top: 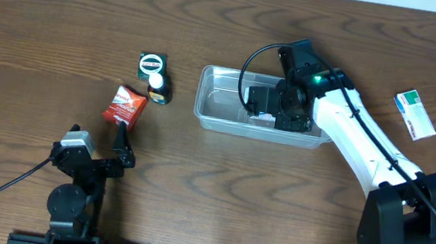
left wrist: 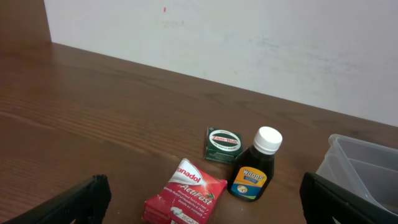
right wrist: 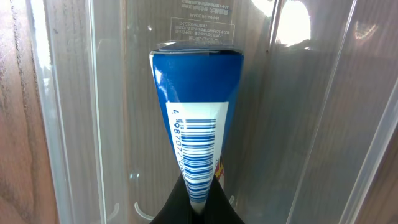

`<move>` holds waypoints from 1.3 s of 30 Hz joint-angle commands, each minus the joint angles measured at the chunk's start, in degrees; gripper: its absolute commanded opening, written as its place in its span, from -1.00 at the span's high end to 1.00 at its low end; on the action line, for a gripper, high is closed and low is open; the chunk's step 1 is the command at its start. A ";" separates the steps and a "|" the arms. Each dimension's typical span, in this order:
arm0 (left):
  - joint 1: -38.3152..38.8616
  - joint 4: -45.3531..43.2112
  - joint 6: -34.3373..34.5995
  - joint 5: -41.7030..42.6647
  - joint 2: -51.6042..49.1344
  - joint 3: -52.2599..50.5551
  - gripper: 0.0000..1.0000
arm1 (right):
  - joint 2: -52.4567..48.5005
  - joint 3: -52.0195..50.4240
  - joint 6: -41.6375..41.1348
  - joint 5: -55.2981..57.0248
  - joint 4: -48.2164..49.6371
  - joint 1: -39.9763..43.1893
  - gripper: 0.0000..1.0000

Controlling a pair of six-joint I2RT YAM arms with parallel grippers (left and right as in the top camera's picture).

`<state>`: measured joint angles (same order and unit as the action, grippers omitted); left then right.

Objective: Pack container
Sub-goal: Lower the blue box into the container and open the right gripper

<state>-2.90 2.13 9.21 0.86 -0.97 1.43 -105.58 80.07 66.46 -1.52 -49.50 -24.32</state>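
The right fingers (right wrist: pixel 227 218) pinch a blue box (right wrist: pixel 196 93) by its near end, down inside the clear container (top: pixel 205 94). The left fingers (left wrist: pixel 81 202) stand wide and empty, with a red packet (left wrist: pixel 185 196) just ahead of them on the surface (left wrist: pixel 93 112).

We see a brown counter (top: pixel 42 26) with wood grain, a clear container (top: pixel 202 95), a blue box (right wrist: pixel 196 81) with a white barcode label, a red packet (left wrist: pixel 186 193), a small green box (left wrist: pixel 222 144), a dark bottle (left wrist: pixel 252 174) with a white cap and yellow-blue label, and a white-and-green box (top: pixel 415 114).
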 commanded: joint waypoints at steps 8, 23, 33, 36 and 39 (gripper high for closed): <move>-0.24 2.05 0.24 -1.55 -0.07 -1.20 -0.96 | -0.20 -0.63 -3.30 -0.46 0.83 0.44 0.55; -0.24 2.05 0.26 -1.55 -0.07 -1.20 -0.96 | 0.50 0.81 -12.59 -0.44 -0.20 -0.90 0.48; -0.24 2.05 0.24 -1.55 -0.07 -1.20 -0.96 | 5.07 6.47 -22.03 -0.50 -7.89 -1.64 0.44; -0.24 2.05 0.24 -1.55 -0.07 -1.20 -0.96 | 6.64 8.09 -22.95 -1.92 -10.45 -1.64 0.38; -0.24 2.05 0.24 -1.55 -0.07 -1.20 -0.96 | 8.41 8.55 -23.19 -4.48 -11.50 -1.62 0.36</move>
<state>-2.90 2.13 9.21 0.86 -0.97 1.43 -99.63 87.11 45.65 -2.87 -60.55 -25.32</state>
